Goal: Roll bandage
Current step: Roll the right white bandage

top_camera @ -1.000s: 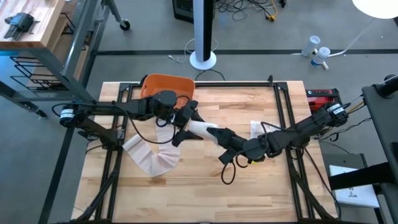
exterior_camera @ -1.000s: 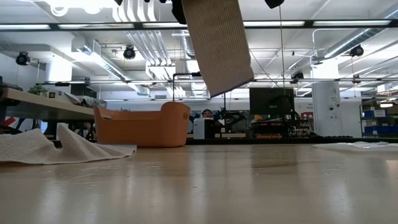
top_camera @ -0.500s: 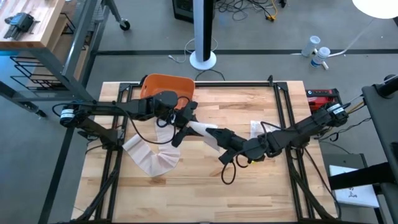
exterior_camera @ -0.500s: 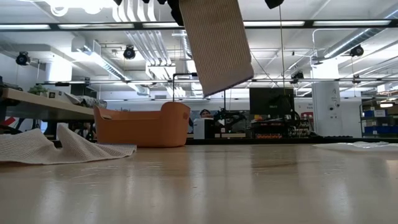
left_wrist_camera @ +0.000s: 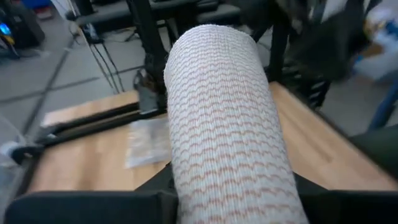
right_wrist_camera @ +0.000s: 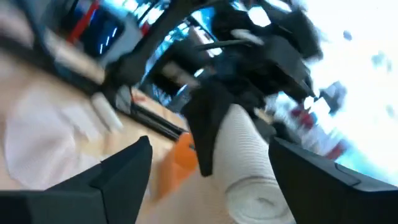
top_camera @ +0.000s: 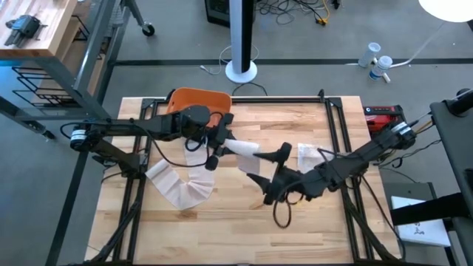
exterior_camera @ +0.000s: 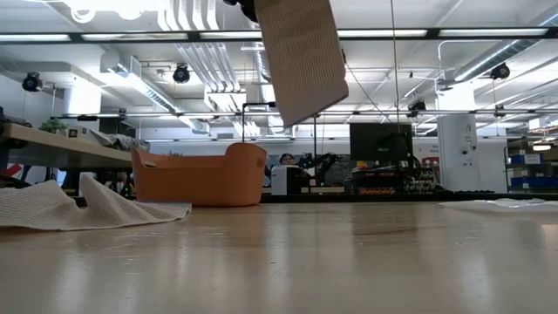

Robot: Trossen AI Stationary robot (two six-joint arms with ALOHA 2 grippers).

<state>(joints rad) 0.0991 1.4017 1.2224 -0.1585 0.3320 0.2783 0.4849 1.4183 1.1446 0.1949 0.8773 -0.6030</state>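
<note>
Left claw [top_camera: 216, 146]: raised above the middle of the light wooden slatted tabletop [top_camera: 244, 214], clenched on a white ribbed elastic bandage roll [top_camera: 238, 148]. In the left wrist view the roll [left_wrist_camera: 227, 118] fills the centre, pinched between the dark fingers [left_wrist_camera: 155, 186] at its base.

Right claw [top_camera: 275, 171]: just beside the free end of the roll, released, fingers spread apart and apart from the cloth. In the right wrist view its two dark fingers [right_wrist_camera: 124, 168] stand wide, with the rolled end [right_wrist_camera: 255, 186] between and beyond them.

Bandage roll: wound up, no loose tail hanging, clear of the tabletop; in the low view it shows as a ribbed shape hanging from above.

Second white crumpled bandage strip [top_camera: 181, 188]: lies on the left part of the tabletop, in front of the left arm.

Orange plastic tub [top_camera: 196, 100]: far left corner of the tabletop, behind the left arm.

Clear plastic wrapper [top_camera: 309, 153]: flat on the tabletop, right of centre, near the right arm.
</note>
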